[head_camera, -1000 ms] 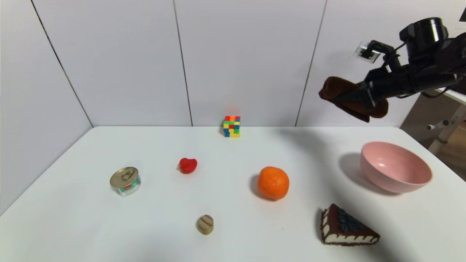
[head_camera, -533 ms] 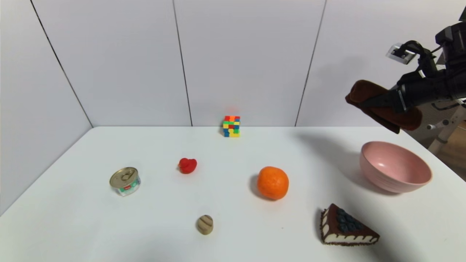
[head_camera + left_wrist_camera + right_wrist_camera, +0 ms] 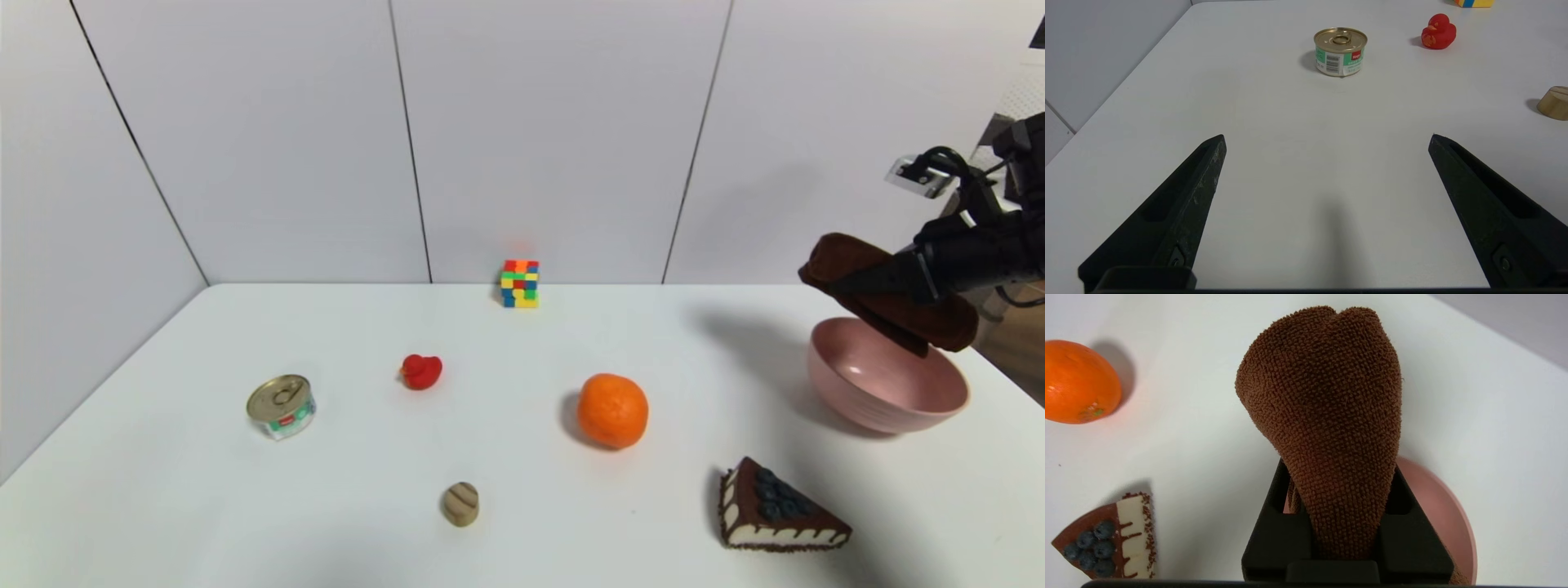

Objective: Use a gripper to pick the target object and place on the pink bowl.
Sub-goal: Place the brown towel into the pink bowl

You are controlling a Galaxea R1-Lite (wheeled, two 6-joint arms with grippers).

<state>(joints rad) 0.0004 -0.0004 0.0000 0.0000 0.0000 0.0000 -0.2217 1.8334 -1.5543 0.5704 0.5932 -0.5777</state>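
Item, task in progress: towel [image 3: 890, 298] picked up and carried in the air over the pink bowl's [image 3: 878, 404] rim at its 1 o'clock side, lowering and release outstanding; right gripper [image 3: 873, 282] clamped tight around the roll's middle; left gripper [image 3: 1327, 171] parked, fingers spread wide, empty.
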